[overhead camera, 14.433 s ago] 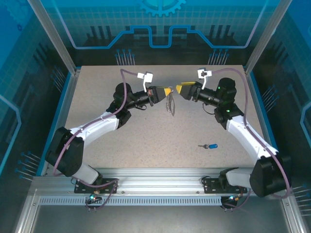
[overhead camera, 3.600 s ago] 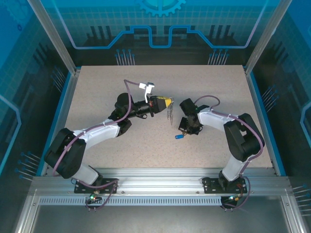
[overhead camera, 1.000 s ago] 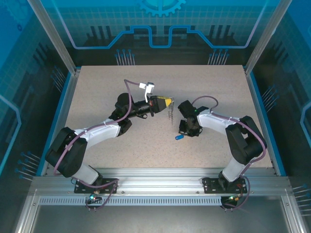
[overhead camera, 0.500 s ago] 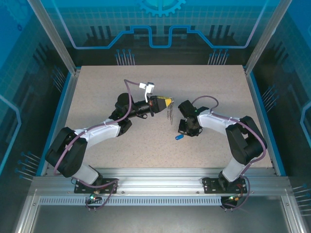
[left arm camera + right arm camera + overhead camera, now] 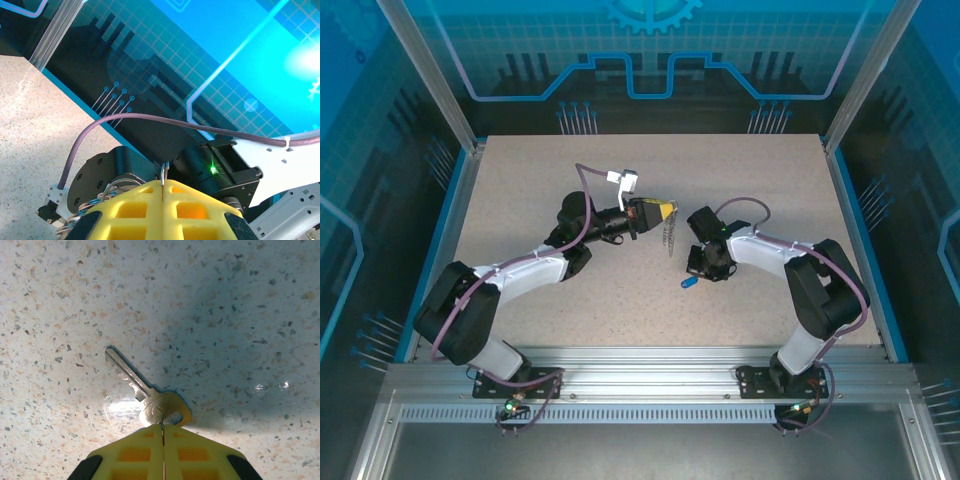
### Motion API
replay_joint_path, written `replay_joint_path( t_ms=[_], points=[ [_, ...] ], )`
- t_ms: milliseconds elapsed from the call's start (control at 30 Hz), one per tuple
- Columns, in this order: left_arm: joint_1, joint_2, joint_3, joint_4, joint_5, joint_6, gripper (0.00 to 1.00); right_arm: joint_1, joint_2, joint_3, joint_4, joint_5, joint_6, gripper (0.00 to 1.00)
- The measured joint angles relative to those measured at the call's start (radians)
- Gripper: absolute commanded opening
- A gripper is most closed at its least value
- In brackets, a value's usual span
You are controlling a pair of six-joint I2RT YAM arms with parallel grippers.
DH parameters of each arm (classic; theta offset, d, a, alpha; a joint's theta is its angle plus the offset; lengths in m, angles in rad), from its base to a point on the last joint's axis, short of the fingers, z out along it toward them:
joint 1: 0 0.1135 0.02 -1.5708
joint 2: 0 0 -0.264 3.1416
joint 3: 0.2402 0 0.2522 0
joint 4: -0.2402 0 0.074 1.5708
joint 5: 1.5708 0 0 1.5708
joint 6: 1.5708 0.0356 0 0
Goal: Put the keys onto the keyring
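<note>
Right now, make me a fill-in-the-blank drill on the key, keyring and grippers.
The right gripper is ____ on the key. The key's blade is ____ in colour. The left gripper has ____ fingers. The keyring dangles from the ____ gripper.
Missing: shut, silver, yellow, left.

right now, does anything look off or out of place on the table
Nothing stands out. The left gripper is shut on the keyring, which hangs free; the right gripper is shut on the key by its head, blade out over the table. Nothing spilled or damaged.
</note>
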Motion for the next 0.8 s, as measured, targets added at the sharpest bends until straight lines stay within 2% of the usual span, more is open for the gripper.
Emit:
replay_joint_path(
  t_ms=[133, 400, 600, 800],
  points=[
    [0.000, 0.000, 0.000, 0.000, 0.000, 0.000, 0.00, -0.003, 0.000, -0.001, 0.001, -0.003, -0.004, 0.00],
    [0.000, 0.000, 0.000, 0.000, 0.005, 0.000, 0.00, -0.017, -0.024, -0.028, 0.026, -0.020, -0.025, 0.00],
    [0.000, 0.000, 0.000, -0.010, 0.019, 0.006, 0.00, -0.074, -0.214, -0.100, 0.114, -0.095, -0.109, 0.00],
    [0.000, -0.001, 0.017, -0.097, 0.030, 0.067, 0.00, -0.178, -0.428, -0.127, 0.281, -0.281, -0.213, 0.00]
  ],
)
